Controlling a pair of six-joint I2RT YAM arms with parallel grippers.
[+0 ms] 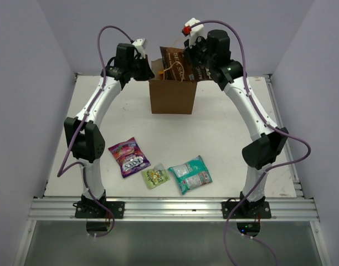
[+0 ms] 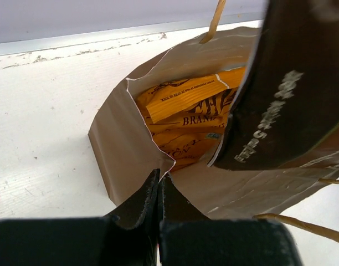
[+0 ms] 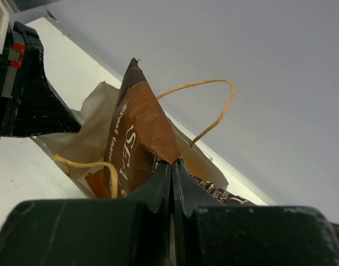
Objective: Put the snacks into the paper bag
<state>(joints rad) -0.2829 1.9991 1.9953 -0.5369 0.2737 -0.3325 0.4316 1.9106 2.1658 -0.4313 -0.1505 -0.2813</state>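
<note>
**A:** What is on the left?

**B:** The left gripper (image 2: 159, 180), its jaws closed to a sliver, sits at the left rim of the upright paper bag (image 1: 170, 100). It appears to pinch the paper there, though the wrist view hides the exact contact. The orange chip bag (image 2: 178, 102) lies inside the bag.

**A:** And moving right?

**B:** The dark brown chip bag (image 1: 178, 64) hangs tilted over the bag's mouth, its lower end at the opening. The right gripper (image 3: 172, 169) is clamped tight on the packet's upper edge. One looped handle (image 3: 214, 105) arcs just beside the packet.

**A:** What lies on the table (image 1: 225, 133)?

**B:** Near the arm bases, from left to right, are the purple candy packet (image 1: 127, 157), the small green packet (image 1: 155, 177) and the teal packet (image 1: 190, 174). All three lie flat, well apart from the bag.

**A:** What could go wrong?

**B:** I judge that the tilted packet's corner could snag the handle or the rim, since it looks wide for the opening. If it were released like that, it might perch on the rim or fall outside. Pushing down hard could crumple or tip the bag, especially if the left pinch slips.
</note>
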